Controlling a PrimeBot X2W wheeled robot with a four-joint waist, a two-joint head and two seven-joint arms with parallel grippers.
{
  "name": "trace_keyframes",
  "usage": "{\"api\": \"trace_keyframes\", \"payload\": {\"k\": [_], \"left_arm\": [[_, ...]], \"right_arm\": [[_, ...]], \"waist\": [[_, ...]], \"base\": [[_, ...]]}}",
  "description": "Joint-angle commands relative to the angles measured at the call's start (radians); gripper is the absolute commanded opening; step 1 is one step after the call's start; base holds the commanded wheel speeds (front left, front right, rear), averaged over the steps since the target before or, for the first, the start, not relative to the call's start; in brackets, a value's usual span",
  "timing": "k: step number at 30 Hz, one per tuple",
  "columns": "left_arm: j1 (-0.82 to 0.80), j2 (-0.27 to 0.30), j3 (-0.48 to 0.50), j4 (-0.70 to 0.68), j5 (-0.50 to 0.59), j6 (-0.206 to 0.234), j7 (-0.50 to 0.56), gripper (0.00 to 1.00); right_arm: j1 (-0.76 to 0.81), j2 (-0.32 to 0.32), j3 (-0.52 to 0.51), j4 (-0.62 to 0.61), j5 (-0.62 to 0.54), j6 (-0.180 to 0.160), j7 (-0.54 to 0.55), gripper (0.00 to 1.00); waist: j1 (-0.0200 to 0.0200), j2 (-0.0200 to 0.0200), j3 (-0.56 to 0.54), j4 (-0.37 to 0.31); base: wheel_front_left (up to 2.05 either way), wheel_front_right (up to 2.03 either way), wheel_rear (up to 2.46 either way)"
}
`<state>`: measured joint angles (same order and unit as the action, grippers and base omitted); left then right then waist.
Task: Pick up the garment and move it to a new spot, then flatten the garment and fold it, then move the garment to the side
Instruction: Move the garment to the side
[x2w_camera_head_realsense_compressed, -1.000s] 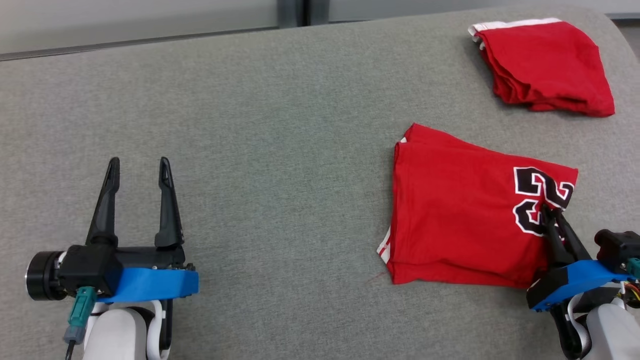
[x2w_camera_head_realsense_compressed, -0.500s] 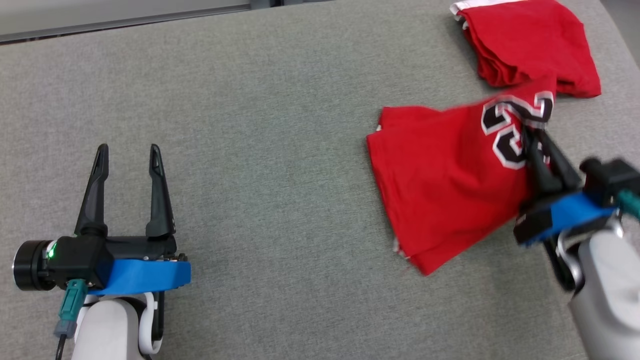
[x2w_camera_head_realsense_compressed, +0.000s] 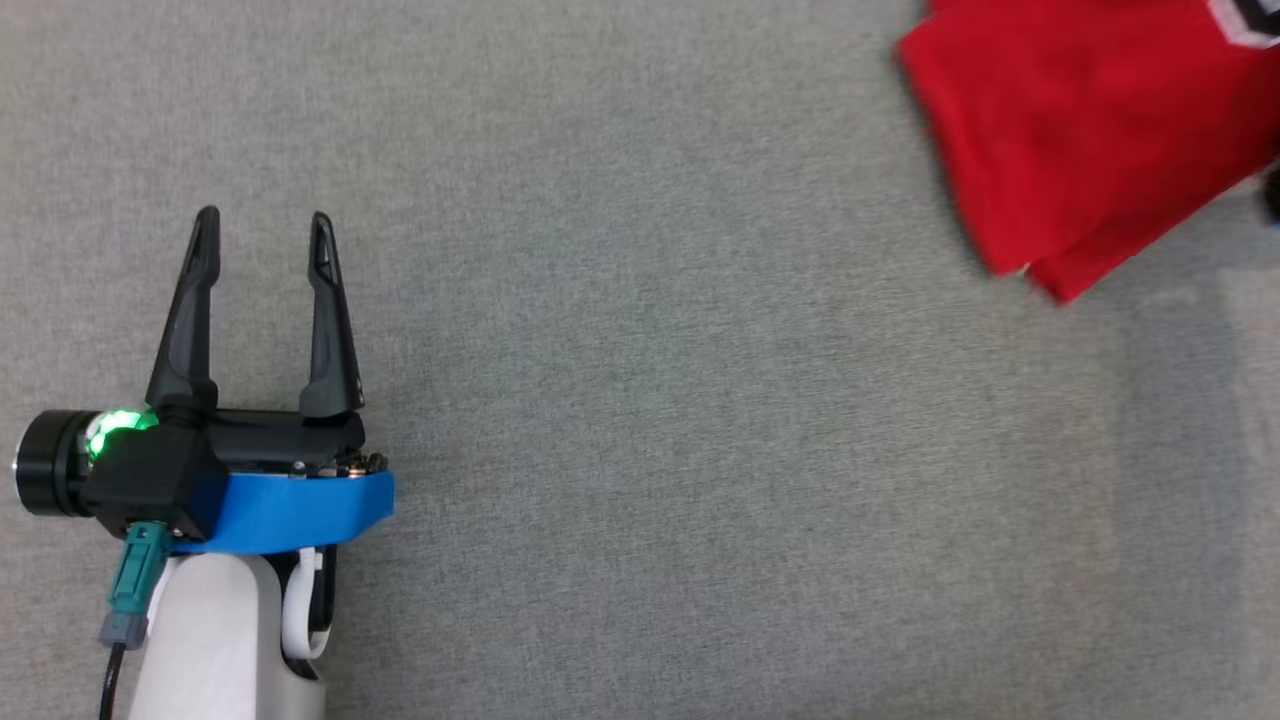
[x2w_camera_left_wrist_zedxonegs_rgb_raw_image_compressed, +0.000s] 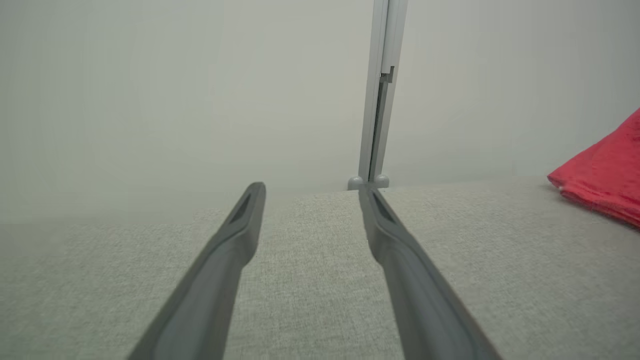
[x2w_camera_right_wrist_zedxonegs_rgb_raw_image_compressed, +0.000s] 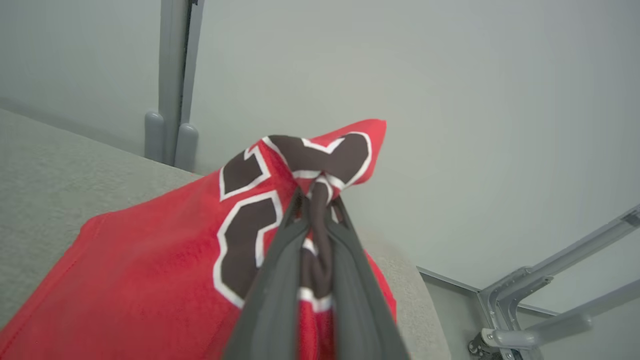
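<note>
Right fingers (x2w_camera_right_wrist_zedxonegs_rgb_raw_image_compressed: 287, 260) are pinched tight on the red jersey (x2w_camera_right_wrist_zedxonegs_rgb_raw_image_compressed: 150, 270), right at its black number, corner lifted off the gray bench (x2w_camera_head_realsense_compressed: 640, 400). Head view: jersey's at 1 o'clock, left fingers (x2w_camera_head_realsense_compressed: 325, 300) spread wide, empty, at 9 o'clock.

The garment (x2w_camera_head_realsense_compressed: 1050, 130) is bright red, and its numerals (x2w_camera_right_wrist_zedxonegs_rgb_raw_image_compressed: 240, 235) are black with a white outline. The table (x2w_camera_head_realsense_compressed: 640, 400) is a mottled grey weave. The left hand (x2w_camera_head_realsense_compressed: 262, 225) has black fingers (x2w_camera_head_realsense_compressed: 325, 300) above a blue band (x2w_camera_head_realsense_compressed: 290, 510), with a glowing green light (x2w_camera_head_realsense_compressed: 120, 430), a teal plug (x2w_camera_head_realsense_compressed: 140, 575) and a white forearm (x2w_camera_head_realsense_compressed: 215, 640). The right hand (x2w_camera_right_wrist_zedxonegs_rgb_raw_image_compressed: 317, 200) is dark grey. The wall (x2w_camera_right_wrist_zedxonegs_rgb_raw_image_compressed: 450, 100) is pale grey.
</note>
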<state>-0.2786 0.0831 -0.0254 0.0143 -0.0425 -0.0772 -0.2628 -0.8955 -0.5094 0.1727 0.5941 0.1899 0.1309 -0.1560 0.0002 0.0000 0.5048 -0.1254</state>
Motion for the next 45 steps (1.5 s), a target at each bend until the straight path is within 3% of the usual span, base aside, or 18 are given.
{"api": "trace_keyframes", "payload": {"k": [1, 6, 11, 13, 17, 18, 19, 32, 37, 45], "left_arm": [[-0.027, 0.004, 0.000, -0.016, 0.008, 0.002, -0.002, 1.00], [-0.045, 0.016, -0.002, -0.045, 0.018, 0.001, -0.002, 1.00], [-0.057, 0.027, -0.004, -0.064, 0.022, 0.000, -0.002, 1.00], [-0.062, 0.029, -0.006, -0.069, 0.023, -0.001, -0.002, 1.00], [-0.064, 0.036, -0.004, -0.075, 0.025, 0.002, -0.002, 1.00], [-0.064, 0.037, -0.004, -0.076, 0.025, 0.003, -0.002, 1.00], [-0.064, 0.038, -0.003, -0.077, 0.026, 0.004, -0.002, 1.00], [-0.023, 0.038, 0.012, -0.036, 0.002, 0.016, -0.002, 1.00], [0.020, 0.036, 0.035, -0.007, -0.013, 0.024, -0.002, 1.00], [0.115, 0.020, 0.062, 0.039, -0.028, 0.041, -0.002, 1.00]], "right_arm": [[-0.042, -0.049, -0.005, 0.036, 0.017, 0.000, 0.008, 0.00], [-0.117, -0.180, -0.009, 0.124, 0.056, 0.000, 0.033, 0.00], [-0.179, -0.266, 0.020, 0.203, 0.066, 0.000, 0.056, 0.00], [-0.204, -0.289, 0.026, 0.240, 0.066, 0.000, 0.063, 0.00], [-0.225, -0.273, 0.038, 0.290, 0.063, 0.000, 0.072, 0.00], [-0.235, -0.271, 0.038, 0.302, 0.057, 0.000, 0.068, 0.85], [-0.247, -0.266, 0.033, 0.318, 0.058, 0.000, 0.064, 1.00], [-0.286, -0.168, -0.014, 0.396, -0.019, 0.000, -0.087, 1.00], [-0.224, -0.074, -0.025, 0.330, -0.035, 0.000, -0.110, 1.00], [-0.040, 0.105, -0.041, 0.093, -0.046, 0.000, -0.109, 1.00]], "waist": [[-0.0002, 0.0000, 0.041, 0.018], [-0.0002, 0.0000, 0.091, 0.019], [-0.0002, 0.0000, 0.121, 0.017], [-0.0002, 0.0000, 0.129, 0.020], [-0.0002, 0.0000, 0.136, 0.021], [-0.0002, 0.0000, 0.138, 0.021], [-0.0002, 0.0000, 0.140, 0.021], [-0.0002, 0.0000, 0.067, 0.020], [-0.0002, 0.0000, -0.021, 0.021], [-0.0002, 0.0000, -0.170, 0.035]], "base": [[0.00, 0.00, 0.00], [0.00, 0.00, 0.00], [0.00, 0.00, 0.00], [0.00, 0.00, 0.00], [0.00, 0.00, 0.00], [0.00, 0.00, 0.00], [0.00, 0.00, 0.00], [0.00, 0.00, 0.00], [0.00, 0.00, 0.00], [0.00, 0.00, 0.00]]}}
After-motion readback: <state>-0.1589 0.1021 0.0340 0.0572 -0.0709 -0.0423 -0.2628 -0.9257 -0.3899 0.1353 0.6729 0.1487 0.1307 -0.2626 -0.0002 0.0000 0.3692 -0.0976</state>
